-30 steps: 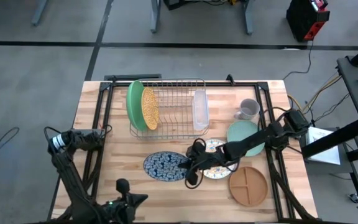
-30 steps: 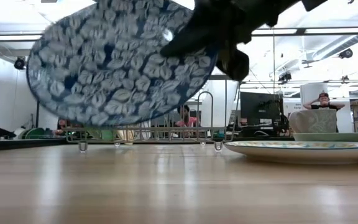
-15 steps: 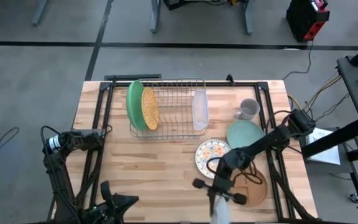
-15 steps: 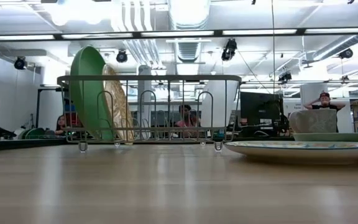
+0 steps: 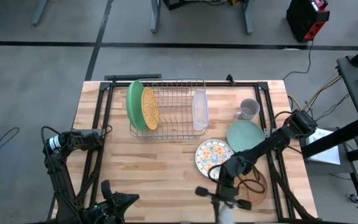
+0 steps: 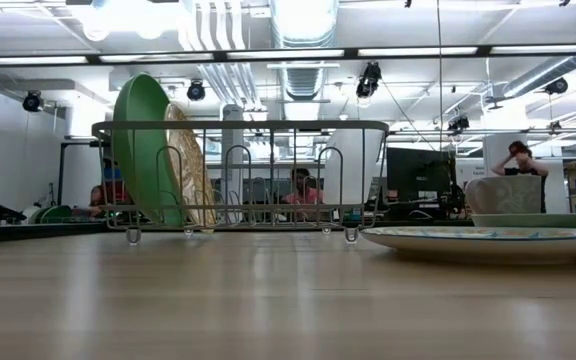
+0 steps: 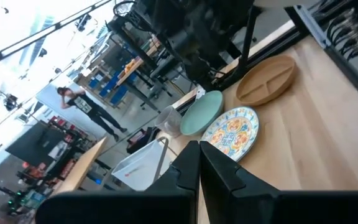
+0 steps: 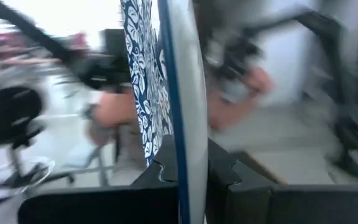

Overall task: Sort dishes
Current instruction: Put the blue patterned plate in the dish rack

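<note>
While right gripper (image 8: pixel 185 168) pinches blue patterned plate (image 8: pixel 166 81) edge-on at worktop (image 5: pixel 166 168) front, left gripper (image 7: pixel 199 163) waits, fingers pressed together. Next: carry to dish rack (image 5: pixel 169 107), slot beside gold plate (image 5: pixel 150 107).

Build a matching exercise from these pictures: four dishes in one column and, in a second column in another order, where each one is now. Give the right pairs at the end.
Dishes:
1. green plate
2. floral plate
3. blue patterned plate
4. pale teal plate

Places:
A. flat on the table, nearest the grey mug
B. on edge at the left end of the wire rack
C. clamped in the right gripper
D. flat on the table, in front of the rack's right end

Pairs: 1-B, 2-D, 3-C, 4-A
</note>
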